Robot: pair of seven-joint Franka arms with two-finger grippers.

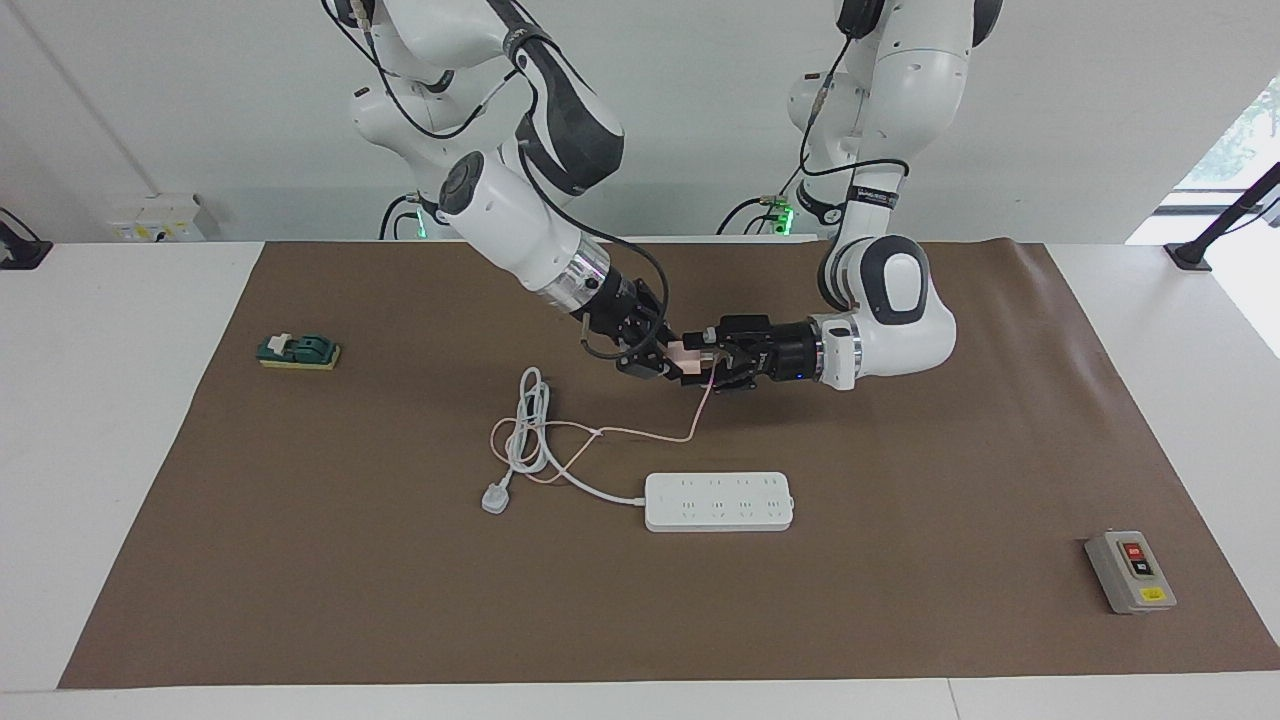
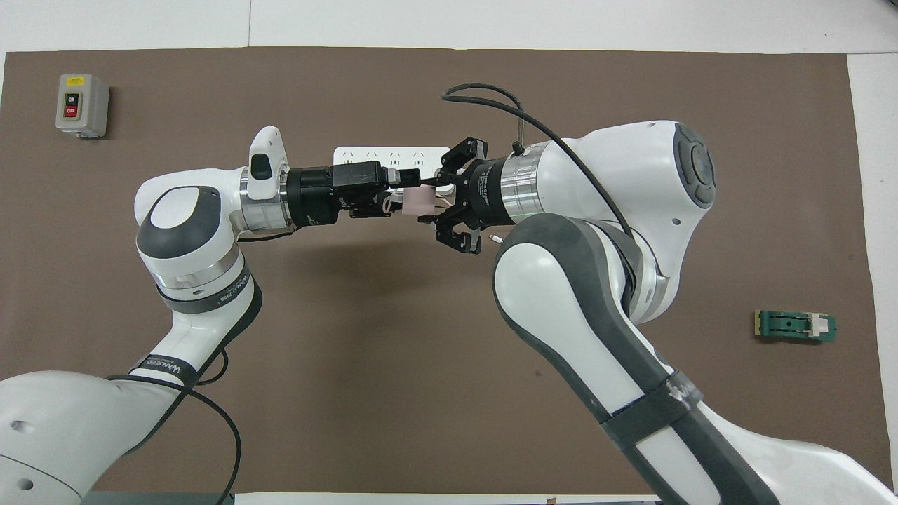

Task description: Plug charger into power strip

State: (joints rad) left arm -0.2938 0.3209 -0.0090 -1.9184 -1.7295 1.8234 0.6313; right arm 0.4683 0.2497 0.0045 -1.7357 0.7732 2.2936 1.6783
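The pale pink charger [image 1: 686,354] is held in the air between my two grippers, over the mat on the robots' side of the power strip. It also shows in the overhead view [image 2: 419,201]. My right gripper [image 1: 662,358] is shut on the charger's cube. My left gripper [image 1: 712,362] meets it end to end and is wide open at the charger's other end. The thin pink cable [image 1: 640,434] hangs down to the mat. The white power strip [image 1: 719,501] lies flat, partly hidden under the grippers in the overhead view [image 2: 365,153].
The strip's thick white cord [image 1: 530,430] and three-pin plug [image 1: 496,497] lie coiled toward the right arm's end. A grey button box [image 1: 1130,571] and a green block [image 1: 298,351] sit near opposite ends of the brown mat [image 1: 900,600].
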